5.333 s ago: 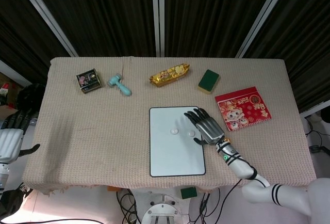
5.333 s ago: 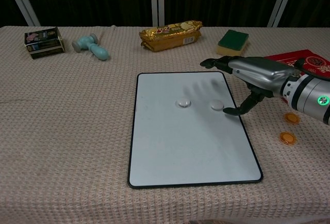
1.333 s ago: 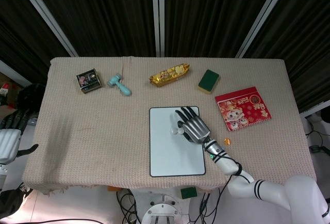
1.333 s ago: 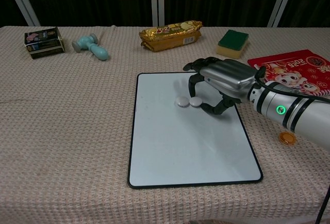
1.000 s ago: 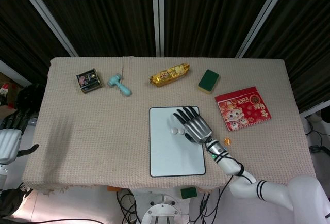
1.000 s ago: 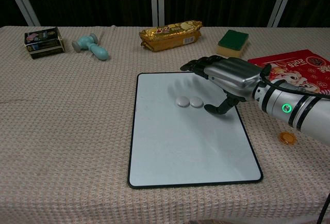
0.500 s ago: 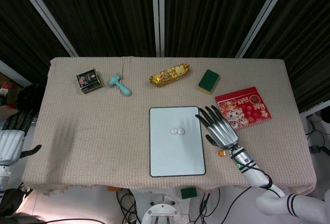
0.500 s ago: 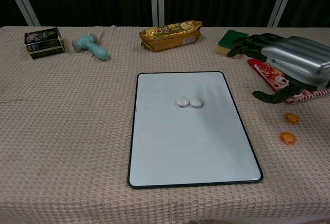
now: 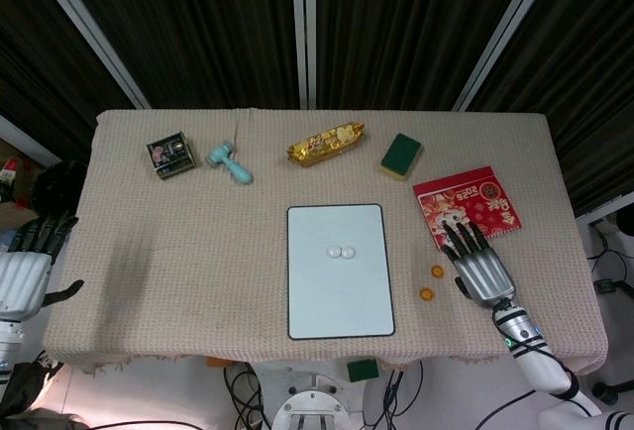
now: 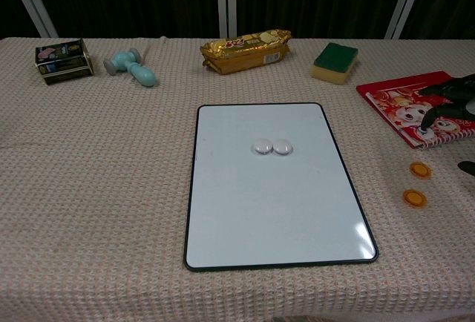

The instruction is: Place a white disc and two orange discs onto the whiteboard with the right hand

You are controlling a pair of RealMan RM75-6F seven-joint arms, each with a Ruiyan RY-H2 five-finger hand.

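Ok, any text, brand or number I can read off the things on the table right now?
Red calendar: gold characters along its top edge, upside down, too small to read.
Gold snack packet: red lettering, blurred, unreadable.
Small dark box: printed label, illegible.
Whiteboard, discs, green sponge: no text.

We see two white discs (image 9: 342,251) touching on the whiteboard (image 9: 337,301); to its right, two orange discs (image 9: 431,282) and our right hand (image 9: 481,269), fingers spread.
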